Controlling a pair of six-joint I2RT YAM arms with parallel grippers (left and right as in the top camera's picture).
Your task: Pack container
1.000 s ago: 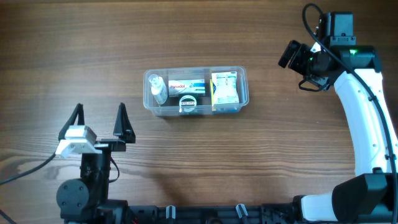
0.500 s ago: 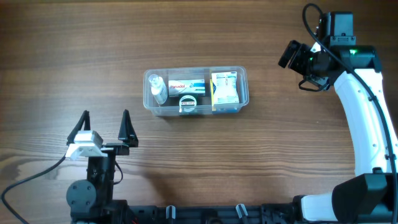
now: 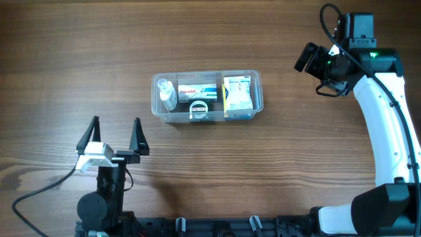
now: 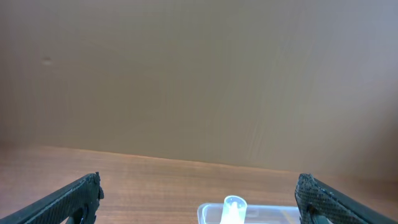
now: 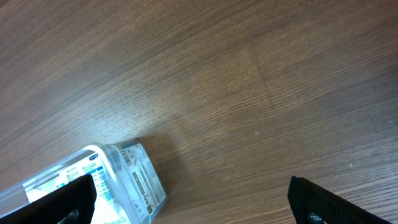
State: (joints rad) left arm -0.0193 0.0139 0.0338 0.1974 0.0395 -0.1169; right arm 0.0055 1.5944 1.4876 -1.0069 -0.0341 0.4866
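Container (image 3: 259, 92) well apart from left fingers (image 3: 137, 134)

A wooden table (image 3: 210, 52) in dark brown, its grain running left to right, is seen from above under soft, even light. A paler sheen (image 3: 20, 176) is caught on the surface at the near left corner. Beyond the table's far edge a plain beige wall (image 4: 199, 74) is shown, marked only by a faint speck (image 4: 46, 60) at upper left.
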